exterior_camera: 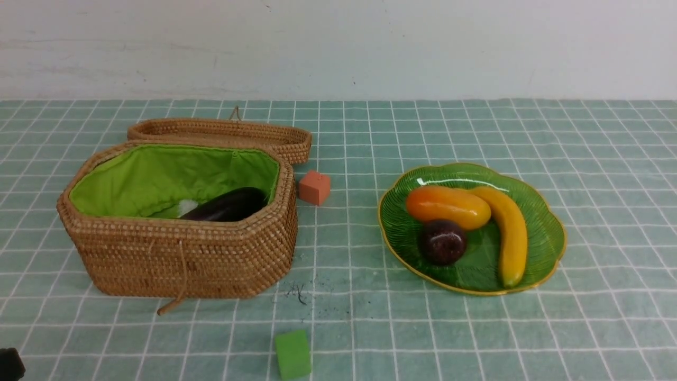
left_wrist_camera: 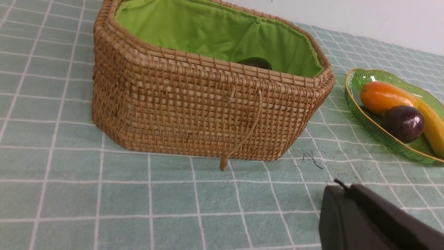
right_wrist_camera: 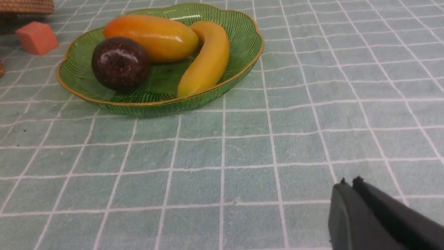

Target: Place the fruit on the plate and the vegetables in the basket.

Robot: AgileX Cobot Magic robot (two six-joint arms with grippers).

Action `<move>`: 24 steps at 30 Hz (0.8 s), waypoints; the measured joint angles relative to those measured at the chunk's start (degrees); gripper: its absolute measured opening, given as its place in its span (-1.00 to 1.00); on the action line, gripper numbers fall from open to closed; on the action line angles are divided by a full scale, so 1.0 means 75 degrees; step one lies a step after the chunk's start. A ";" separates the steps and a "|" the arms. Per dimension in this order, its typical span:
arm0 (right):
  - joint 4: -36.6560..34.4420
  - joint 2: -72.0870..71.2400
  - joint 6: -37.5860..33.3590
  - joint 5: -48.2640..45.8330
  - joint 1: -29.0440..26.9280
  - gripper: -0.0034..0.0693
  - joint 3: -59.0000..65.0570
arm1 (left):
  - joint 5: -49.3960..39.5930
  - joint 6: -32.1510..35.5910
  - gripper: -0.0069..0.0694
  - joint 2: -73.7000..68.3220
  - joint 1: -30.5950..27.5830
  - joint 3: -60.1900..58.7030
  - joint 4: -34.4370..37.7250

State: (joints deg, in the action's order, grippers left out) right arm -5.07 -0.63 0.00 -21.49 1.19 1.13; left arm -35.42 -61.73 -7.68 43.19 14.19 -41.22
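**Operator:** Report the position of the task items, front view, clock-face reference.

**Inspector:** The basket [exterior_camera: 180, 254] sits at 9 o'clock on the tabletop [exterior_camera: 582, 137], open, with its woven lid [exterior_camera: 222, 135] lying flat behind it at its 12 o'clock. Inside the green lining, the eggplant [exterior_camera: 230, 206] lies toward the basket's 3 o'clock end, and a small pale patch shows beside it. The carrot and the gourd cannot be made out inside. The plate [exterior_camera: 550, 233] sits at 3 o'clock, well apart from the basket. On it, the mango [exterior_camera: 447, 206] lies across the plate's 11 o'clock sector, the banana [exterior_camera: 510, 238] runs from 12 o'clock down to 5 o'clock along the right side, and the mangosteen [exterior_camera: 442, 242] rests at 8 o'clock, touching the mango.

**Operator:** Other items on the tabletop?

**Inspector:** An orange cube [exterior_camera: 314, 187] stands between basket and plate, just beside the basket's far right corner. A green cube [exterior_camera: 292, 353] stands at 6 o'clock, near the front edge of the view. Dark specks mark the cloth just right of the basket's front corner.

**Operator:** State of the fingers.

**Inspector:** Left gripper [left_wrist_camera: 341, 185]: fingers pressed together, holding nothing, well above the tabletop near the basket's front wall. Right gripper [right_wrist_camera: 348, 182]: fingers pressed together, holding nothing, above bare cloth, well apart from the plate. In the front view only a dark corner of the left arm shows at 7 o'clock.
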 joint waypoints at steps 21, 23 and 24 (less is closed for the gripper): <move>-0.0007 0.0000 0.0000 -0.0003 0.0000 -0.83 0.0000 | 0.0327 -0.0032 -0.77 0.0000 -0.0057 -0.0076 -0.0194; -0.0007 0.0000 0.0000 -0.0003 0.0000 -0.82 0.0000 | 0.1240 0.0153 -0.77 0.0000 -0.0451 -0.0094 -0.0185; -0.0007 0.0000 0.0000 -0.0003 0.0000 -0.81 0.0000 | 0.1548 0.0352 -0.77 0.0000 -0.0699 -0.0094 -0.0119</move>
State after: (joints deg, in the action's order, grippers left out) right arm -5.12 -0.63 0.00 -21.52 1.19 1.13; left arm -23.81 -59.08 -7.68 37.95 13.49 -42.12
